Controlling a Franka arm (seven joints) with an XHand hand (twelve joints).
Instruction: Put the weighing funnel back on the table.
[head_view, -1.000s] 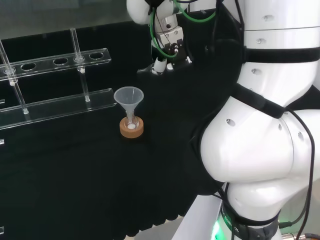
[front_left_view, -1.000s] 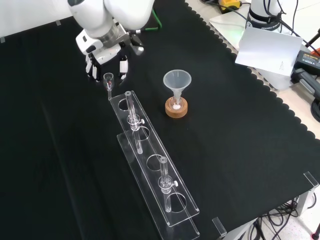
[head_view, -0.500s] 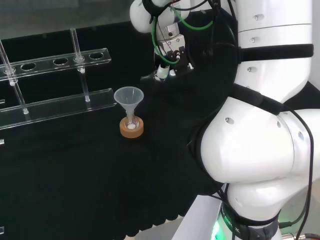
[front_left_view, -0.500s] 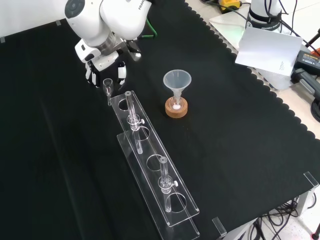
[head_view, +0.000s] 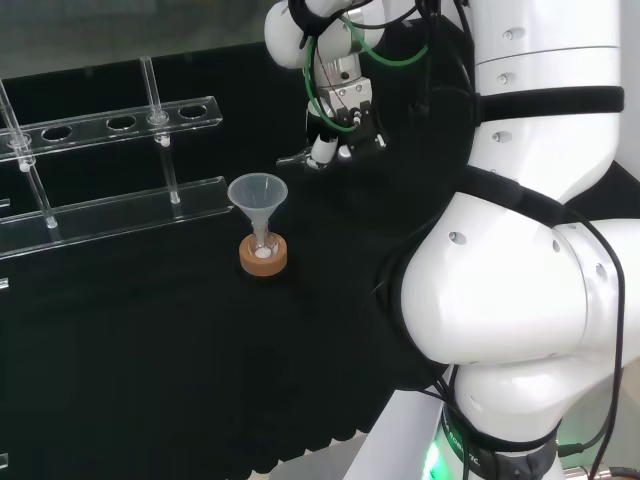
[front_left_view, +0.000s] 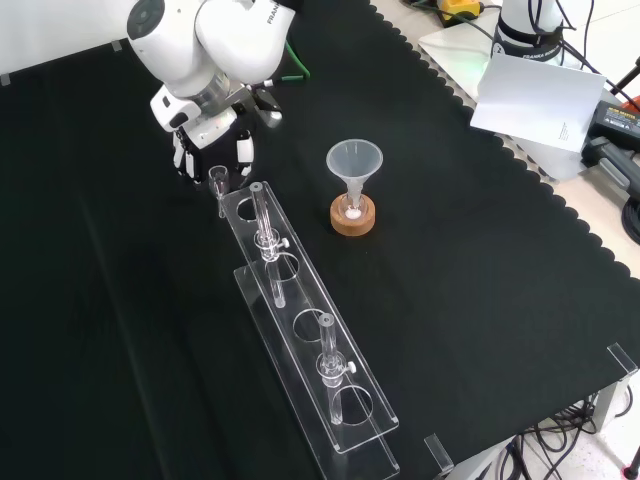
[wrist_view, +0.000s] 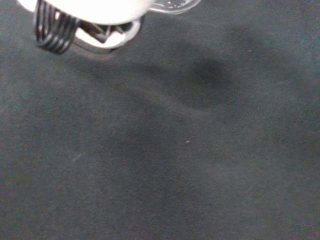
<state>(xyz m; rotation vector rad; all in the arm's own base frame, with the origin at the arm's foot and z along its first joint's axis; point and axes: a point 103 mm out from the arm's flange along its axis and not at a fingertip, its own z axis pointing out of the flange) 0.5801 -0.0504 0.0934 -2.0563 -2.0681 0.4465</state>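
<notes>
One black cloth covers the whole worktop (front_left_view: 470, 280); its weave is matt and fine, and its right edge in the front view is cut in scallops. Large, glossy white arm links (head_view: 520, 300) with rounded housings and black bands stand at the head view's right.

Next in size is a long clear plastic rack (front_left_view: 296, 296), made of flat plates with round holes, which runs from the cloth's middle towards the front view's lower edge. Thin clear tubes (front_left_view: 264, 225) stand upright in it.

To the right of the rack in the front view, and apart from it, stands the funnel (front_left_view: 354, 160), a translucent cone, mouth up. Its stem sits in a small clear flask (front_left_view: 352, 206) on a round brown cork ring (front_left_view: 353, 222). A white speck shows at the flask's bottom.

The black and white robot hand (front_left_view: 212, 135) hangs low over the cloth just beyond the rack's far end in the front view, fingers (front_left_view: 243, 150) pointing down. These fingers pinch the weighing funnel (front_left_view: 218, 181), a small clear piece with a round mouth and a short narrow stem, which hangs between them beside the rack's end. Whether its stem touches the cloth cannot be told. In the head view the piece juts out from the robot hand towards the left.
</notes>
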